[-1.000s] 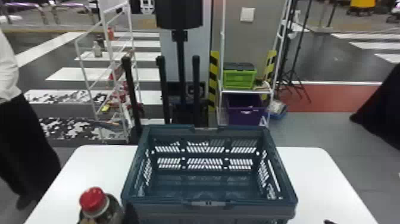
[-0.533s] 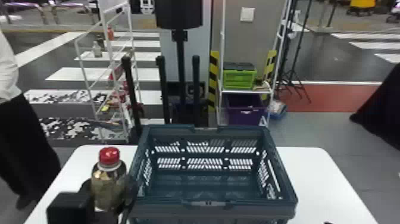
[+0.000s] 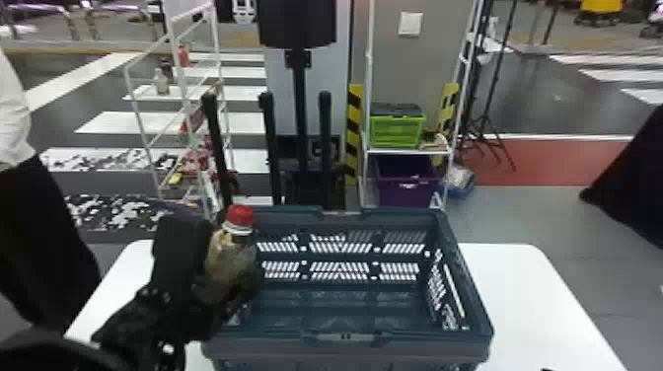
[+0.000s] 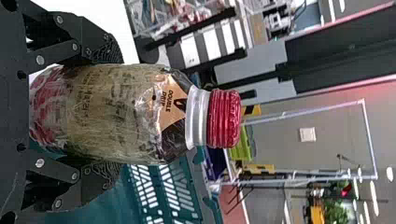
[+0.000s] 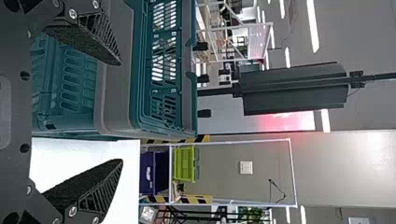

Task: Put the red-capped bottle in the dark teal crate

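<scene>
One red-capped bottle point(image 3: 231, 260) is grasped by the left gripper point(image 3: 221, 266), left of centre in the head view, overlapping the left rim of the dark teal crate point(image 3: 414, 348). Its long axis is nearly upright, the cap point(image 3: 240, 216) pointed up and slightly rightward. At the lower right edge, the right gripper point(image 3: 546, 369) is glimpsed; in its wrist view, its fingers point(image 5: 95, 184) are spread wide.

Inside my left hand point(image 3: 223, 261), the bottle point(image 4: 116, 112) looks like clear plastic, glossy and creased, with a shiny, ribbed plastic cap point(image 4: 225, 119). The hand's pads point(image 4: 109, 49) look matt and rough. Near it, I see the smooth plastic crate point(image 3: 419, 349); lower, a smooth desk point(image 3: 523, 296).
</scene>
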Action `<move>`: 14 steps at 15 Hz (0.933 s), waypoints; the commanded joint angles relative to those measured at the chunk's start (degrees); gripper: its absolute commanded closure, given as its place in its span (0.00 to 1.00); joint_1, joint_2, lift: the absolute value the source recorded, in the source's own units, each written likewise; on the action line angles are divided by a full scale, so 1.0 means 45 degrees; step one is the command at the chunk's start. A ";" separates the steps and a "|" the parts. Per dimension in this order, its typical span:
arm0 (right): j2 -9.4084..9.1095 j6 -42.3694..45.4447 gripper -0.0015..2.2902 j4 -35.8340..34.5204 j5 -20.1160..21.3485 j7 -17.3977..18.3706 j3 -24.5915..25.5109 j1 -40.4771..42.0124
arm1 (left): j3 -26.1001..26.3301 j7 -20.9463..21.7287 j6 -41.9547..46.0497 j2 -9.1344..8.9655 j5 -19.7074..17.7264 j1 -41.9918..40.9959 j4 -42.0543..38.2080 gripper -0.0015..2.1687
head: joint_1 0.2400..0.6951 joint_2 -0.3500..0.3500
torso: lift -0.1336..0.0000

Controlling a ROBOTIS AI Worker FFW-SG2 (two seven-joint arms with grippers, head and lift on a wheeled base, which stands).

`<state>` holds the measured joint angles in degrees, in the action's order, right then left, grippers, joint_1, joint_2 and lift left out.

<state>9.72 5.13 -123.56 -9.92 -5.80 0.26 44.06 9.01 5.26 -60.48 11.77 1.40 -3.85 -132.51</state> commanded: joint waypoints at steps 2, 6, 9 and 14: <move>-0.0147 0.0000 0.06 0.0172 0.0076 0.0000 -0.0019 -0.0044 | 0.0790 0.1623 -0.0106 -0.0018 0.0547 0.2262 0.2180 0.96 | 0.57 0.50 | 1.00; -0.0303 0.0000 0.06 0.0172 0.0193 0.0000 0.0020 0.0053 | 0.2216 0.4377 -0.0067 0.0041 0.0782 0.5133 0.5462 0.96 | 0.57 0.50 | 1.00; -0.0401 0.0000 0.06 0.0172 0.0213 0.0000 0.0098 0.0112 | 0.3251 0.6252 -0.0067 0.0060 0.0723 0.6929 0.8274 0.96 | 0.57 0.50 | 1.00; -0.0479 0.0039 0.06 0.0231 0.0271 -0.0020 0.0098 0.0112 | 0.4305 0.8303 0.1613 -0.0838 0.1055 0.9058 1.3430 0.96 | 0.57 0.50 | 1.00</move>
<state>7.69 5.26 -122.58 -8.83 -5.86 0.70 44.57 26.66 42.39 -56.90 9.07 5.72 34.51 -78.35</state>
